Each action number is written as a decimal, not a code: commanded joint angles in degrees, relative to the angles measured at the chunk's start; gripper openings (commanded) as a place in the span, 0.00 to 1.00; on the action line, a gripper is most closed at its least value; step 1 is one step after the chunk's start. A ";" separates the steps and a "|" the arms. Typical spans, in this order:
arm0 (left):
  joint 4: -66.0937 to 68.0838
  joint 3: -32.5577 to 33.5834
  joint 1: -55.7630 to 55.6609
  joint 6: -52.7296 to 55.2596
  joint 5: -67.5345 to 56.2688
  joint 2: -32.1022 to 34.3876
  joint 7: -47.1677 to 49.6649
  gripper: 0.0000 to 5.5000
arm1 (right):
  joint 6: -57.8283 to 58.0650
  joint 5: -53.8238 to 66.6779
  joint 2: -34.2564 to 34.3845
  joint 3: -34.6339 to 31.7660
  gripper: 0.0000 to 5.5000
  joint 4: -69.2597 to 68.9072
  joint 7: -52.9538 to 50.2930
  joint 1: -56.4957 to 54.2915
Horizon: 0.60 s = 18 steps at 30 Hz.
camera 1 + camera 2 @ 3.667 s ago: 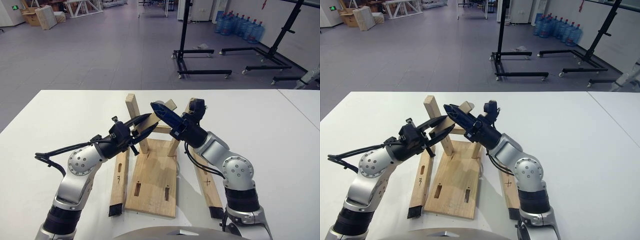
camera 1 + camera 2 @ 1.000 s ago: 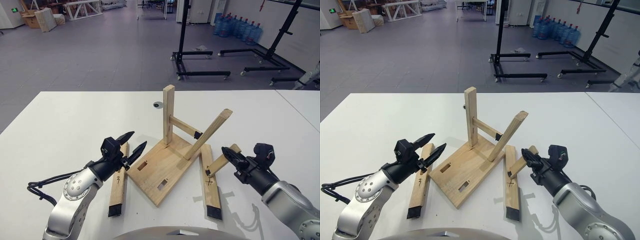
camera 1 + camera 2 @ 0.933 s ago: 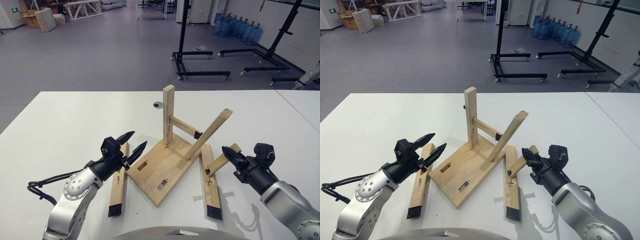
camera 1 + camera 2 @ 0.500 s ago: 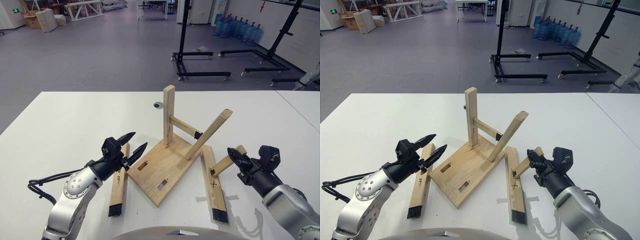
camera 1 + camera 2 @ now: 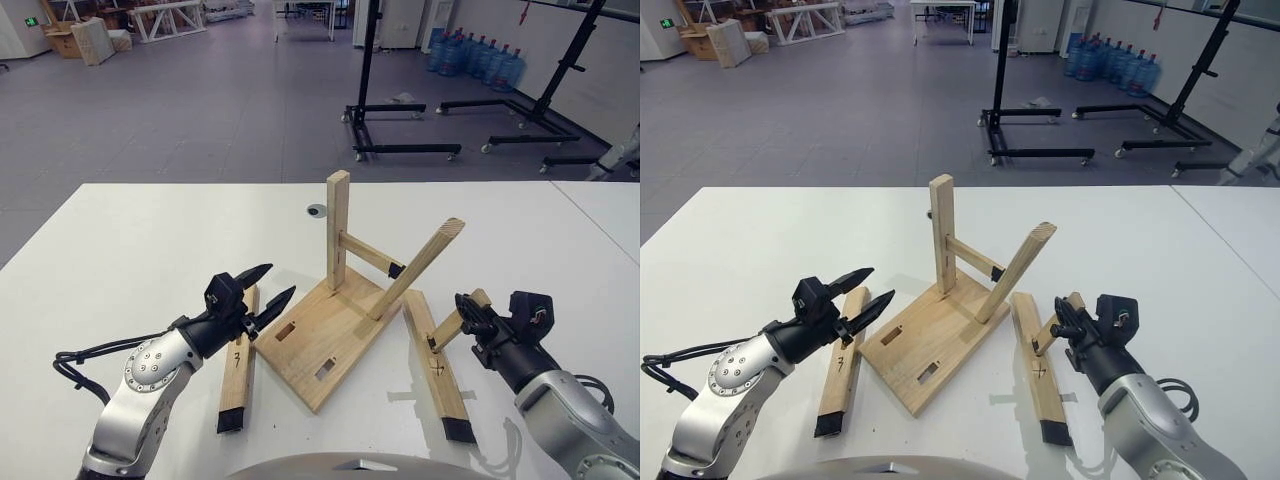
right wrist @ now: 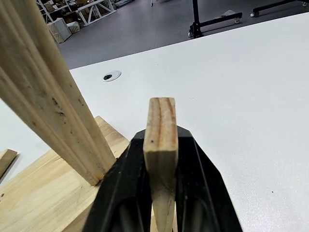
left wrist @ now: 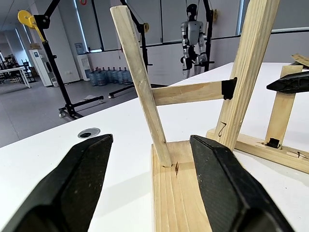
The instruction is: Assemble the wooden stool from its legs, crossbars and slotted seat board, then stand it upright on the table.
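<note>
The left arm stretches forward from the lower left with its elbow bent. Its hand (image 5: 281, 278) is held low, the two dark fingers spread wide apart and pointing ahead and to the right. The right arm comes in from the lower right, its hand (image 5: 463, 308) pointing ahead and left, both fingers clamped on a short wooden crossbar (image 6: 160, 121).
</note>
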 commanded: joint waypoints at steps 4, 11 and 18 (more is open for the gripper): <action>1.99 -0.35 -2.65 -0.37 1.16 -0.32 0.04 0.53 | -0.16 -13.12 -0.51 7.37 0.07 13.60 4.84 -6.40; 3.65 -0.61 -4.57 -0.96 1.83 -1.73 0.68 0.53 | -4.37 -20.80 2.08 10.78 0.07 22.24 10.16 -11.30; 5.45 -0.64 -5.43 -2.16 2.46 -2.59 0.40 0.53 | -6.16 -24.08 4.75 10.36 0.07 26.04 12.89 -15.29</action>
